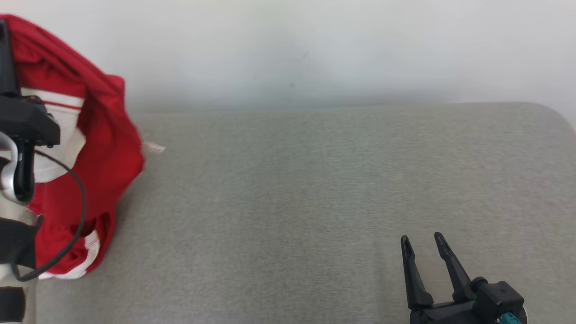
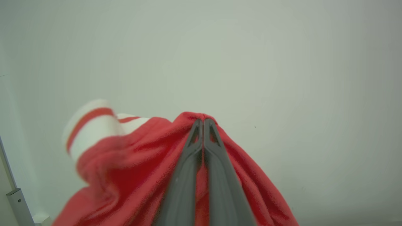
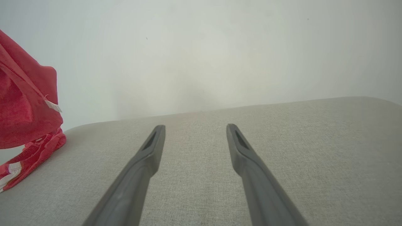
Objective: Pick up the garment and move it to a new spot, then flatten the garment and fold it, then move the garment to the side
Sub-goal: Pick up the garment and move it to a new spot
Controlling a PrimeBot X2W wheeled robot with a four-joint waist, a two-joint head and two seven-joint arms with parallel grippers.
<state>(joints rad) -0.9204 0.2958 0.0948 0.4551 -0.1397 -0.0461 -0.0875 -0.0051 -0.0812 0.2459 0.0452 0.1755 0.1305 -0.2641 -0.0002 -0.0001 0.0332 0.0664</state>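
Gripped the red-and-white garment [image 1: 108,135] tight in the left claw [image 2: 203,121], hung high at far left with its lower end on the grey worktop [image 1: 315,202], likely for relocating, with the right claw [image 1: 421,237] spread wide, empty.

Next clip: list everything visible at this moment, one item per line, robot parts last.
red fabric garment with white striped bands: one, red and white, hanging at the left, lower end reaching the grey surface
small sewn-in label: one, white, sticking out of the garment's right edge
grey woven padded surface: one, grey, across the foreground
plain wall: one, off-white, behind the surface
metal post: one, silver-grey, lower left corner of the left wrist view
black cable: one, black, looping beside the left arm
left fingers: two, dark, shut on a bunch of the garment
right fingers: two, dark, open, lower right above the surface
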